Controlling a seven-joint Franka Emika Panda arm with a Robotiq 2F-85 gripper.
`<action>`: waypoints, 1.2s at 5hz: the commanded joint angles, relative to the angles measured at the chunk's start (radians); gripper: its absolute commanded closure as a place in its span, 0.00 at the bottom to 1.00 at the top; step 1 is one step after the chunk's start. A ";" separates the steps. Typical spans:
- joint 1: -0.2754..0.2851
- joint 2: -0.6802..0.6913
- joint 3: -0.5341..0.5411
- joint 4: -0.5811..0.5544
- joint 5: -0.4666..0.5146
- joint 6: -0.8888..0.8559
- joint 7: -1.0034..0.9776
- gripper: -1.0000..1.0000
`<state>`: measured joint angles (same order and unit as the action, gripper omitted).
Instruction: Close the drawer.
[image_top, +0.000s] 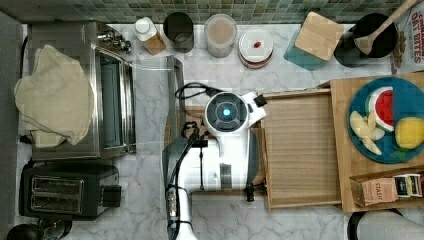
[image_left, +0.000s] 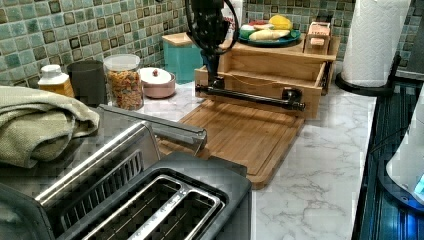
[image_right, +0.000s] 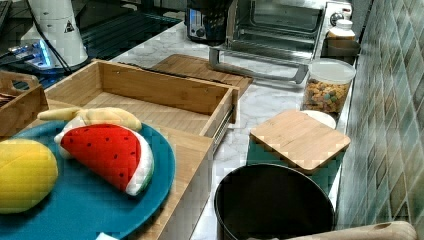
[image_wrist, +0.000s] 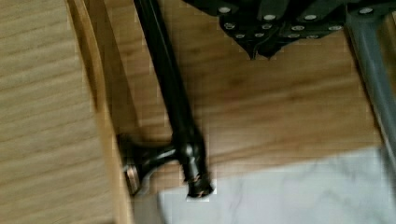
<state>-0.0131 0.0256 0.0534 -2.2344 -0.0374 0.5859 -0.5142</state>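
Top view: the drawer (image_top: 300, 150) is pulled out of a wooden organizer (image_top: 345, 150) toward the top view's left, a wide shallow light-wood tray with thin raised rims and a fine-striped bottom. The white arm (image_top: 225, 150) lies over the drawer's front panel, above the darker cutting board (image_top: 172, 125) on the marble table (image_top: 150, 210). A teal plate (image_top: 390, 135) of toy fruit sits on top of the organizer.

Left view: the drawer (image_left: 265, 82) stands open from the organizer, its front panel carrying a long black bar handle (image_left: 250, 96) on two black knob-like mounts. The dark claw (image_left: 216, 75) hangs right at the handle's end on the left view's left, above the cutting board (image_left: 240, 135).

Right view: the drawer (image_right: 150, 100) shows its empty striped bottom and plain light walls, jutting out from the organizer beyond the plate (image_right: 100, 200).

Wrist view: the black handle (image_wrist: 170, 93) and one mount (image_wrist: 144, 161) run along the drawer's front panel (image_wrist: 107, 107). The claw (image_wrist: 261, 46) is closed.
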 joint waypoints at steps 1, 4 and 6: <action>0.025 0.051 0.003 -0.066 -0.140 0.126 -0.060 1.00; 0.032 0.048 -0.015 -0.174 -0.185 0.207 0.051 1.00; -0.028 0.060 -0.064 -0.180 -0.214 0.226 -0.075 1.00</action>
<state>0.0133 0.1054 0.0446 -2.4316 -0.2617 0.8096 -0.5298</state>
